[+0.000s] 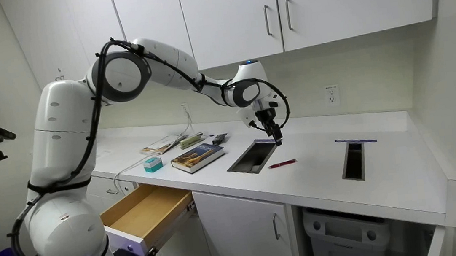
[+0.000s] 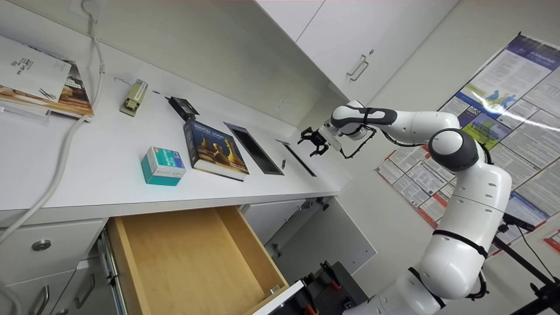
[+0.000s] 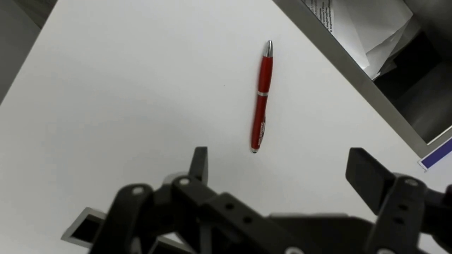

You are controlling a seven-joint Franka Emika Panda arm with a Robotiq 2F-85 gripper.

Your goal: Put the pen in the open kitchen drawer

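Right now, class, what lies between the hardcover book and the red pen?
A rectangular opening in the white counter lies between the book and the red pen, as both exterior views show.

red pen [image 3: 261, 98] outside open drawer [image 2: 188, 258]

In an exterior view, the pen [image 1: 282, 164] lies on the counter [image 1: 314, 186] between the left slot [image 1: 253, 157] and the right slot [image 1: 354, 161], just beside the left. Left of that slot lies the book [image 1: 198, 157], then the box [image 1: 153, 164]. The drawer [image 1: 145, 208] juts out below the counter's front edge; the gripper [image 1: 278, 141] hangs above the counter.
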